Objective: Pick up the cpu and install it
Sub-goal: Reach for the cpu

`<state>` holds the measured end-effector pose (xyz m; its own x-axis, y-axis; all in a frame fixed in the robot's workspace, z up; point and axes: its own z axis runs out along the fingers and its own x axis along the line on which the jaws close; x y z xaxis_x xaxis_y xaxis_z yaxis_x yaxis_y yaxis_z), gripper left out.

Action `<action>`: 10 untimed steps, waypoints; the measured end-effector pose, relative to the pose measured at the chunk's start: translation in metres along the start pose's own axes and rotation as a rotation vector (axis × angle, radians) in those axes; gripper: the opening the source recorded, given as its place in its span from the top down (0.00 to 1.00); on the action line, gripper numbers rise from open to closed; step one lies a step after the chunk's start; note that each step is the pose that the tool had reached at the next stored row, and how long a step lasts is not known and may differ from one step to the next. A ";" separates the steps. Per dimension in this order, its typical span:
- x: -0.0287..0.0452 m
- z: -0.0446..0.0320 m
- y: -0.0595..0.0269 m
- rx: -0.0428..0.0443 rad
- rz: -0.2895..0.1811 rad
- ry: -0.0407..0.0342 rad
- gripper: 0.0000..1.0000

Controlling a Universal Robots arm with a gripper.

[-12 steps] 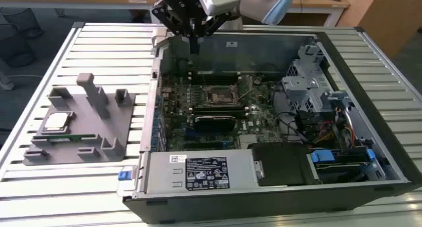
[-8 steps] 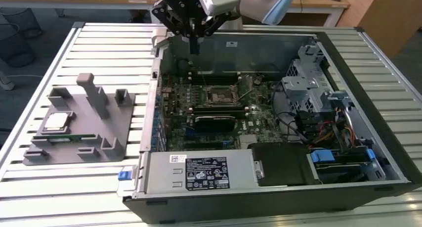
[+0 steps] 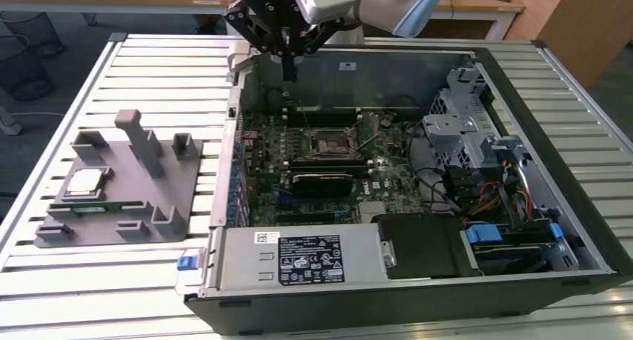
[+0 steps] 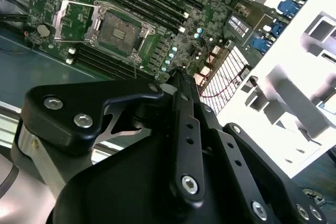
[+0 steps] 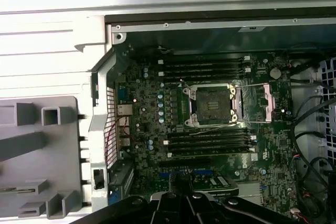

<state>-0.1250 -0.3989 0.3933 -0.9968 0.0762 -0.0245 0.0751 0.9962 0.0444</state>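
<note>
Hovers over the open case with jaws pinched together, well apart from cpu on the grey holder.

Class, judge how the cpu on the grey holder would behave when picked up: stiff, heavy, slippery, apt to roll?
The cpu looks like a flat metal-topped plate, so probably stiff and fairly dense. Its shiny top may be slippery. Lying flat in the grey holder, it should not roll or tip.
</note>
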 end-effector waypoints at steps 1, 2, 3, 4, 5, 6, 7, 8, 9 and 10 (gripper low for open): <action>0.0006 -0.0001 0.0000 0.0001 0.000 0.0001 0.89; 0.0012 0.0000 -0.0001 0.0000 0.000 0.0000 0.89; 0.0018 -0.0001 -0.0001 0.0000 0.000 0.0000 0.89; 0.0023 -0.0001 -0.0002 0.0000 0.000 0.0001 0.89; 0.0029 -0.0001 -0.0002 0.0000 0.000 0.0000 0.89; 0.0035 -0.0001 -0.0002 0.0000 0.000 0.0000 0.89; 0.0041 -0.0001 -0.0003 0.0000 0.000 0.0000 0.89; 0.0049 -0.0001 -0.0004 0.0000 0.000 0.0001 0.89; 0.0057 -0.0001 -0.0004 0.0000 0.000 0.0000 0.89; 0.0064 -0.0001 -0.0005 0.0000 0.000 0.0000 0.89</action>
<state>-0.1314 -0.3989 0.3933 -0.9968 0.0762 -0.0245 0.0751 0.9962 0.0444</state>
